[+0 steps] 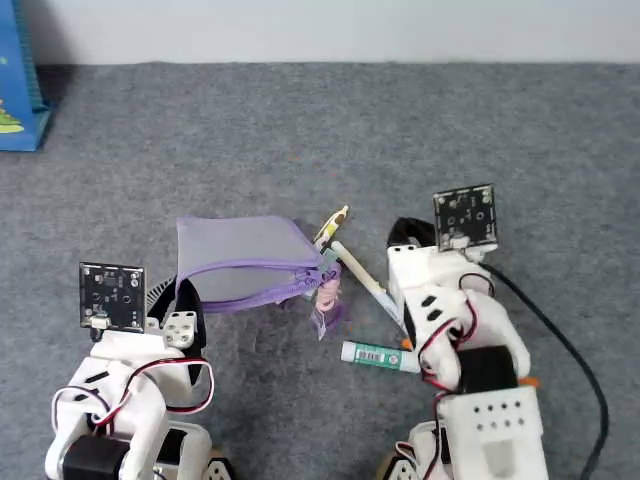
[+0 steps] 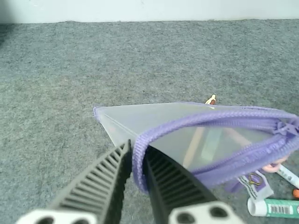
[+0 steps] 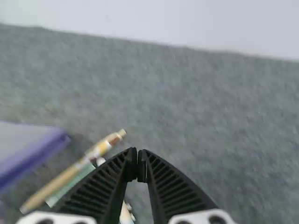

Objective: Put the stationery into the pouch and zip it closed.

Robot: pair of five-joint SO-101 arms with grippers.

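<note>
A purple translucent pouch [image 1: 240, 262] is held up above the grey carpet with its zipper mouth partly gaping. My left gripper [image 1: 187, 303] is shut on the near end of the zipper rim [image 2: 136, 161]. A yellow pen [image 1: 332, 226] and a white pen [image 1: 362, 277] lie just outside the pouch's other end, with a green-labelled glue stick [image 1: 380, 355] closer to the arms. My right gripper [image 1: 399, 238] is shut with nothing visible between its tips [image 3: 137, 166], hovering beside the yellow pen [image 3: 96, 151]. Through the pouch wall [image 2: 205, 140] faint shapes show.
A pink charm [image 1: 328, 290] and a purple tag [image 1: 326, 320] hang at the zipper end. A blue box [image 1: 18, 90] stands at the far left edge. Open carpet stretches beyond the pouch toward the white wall.
</note>
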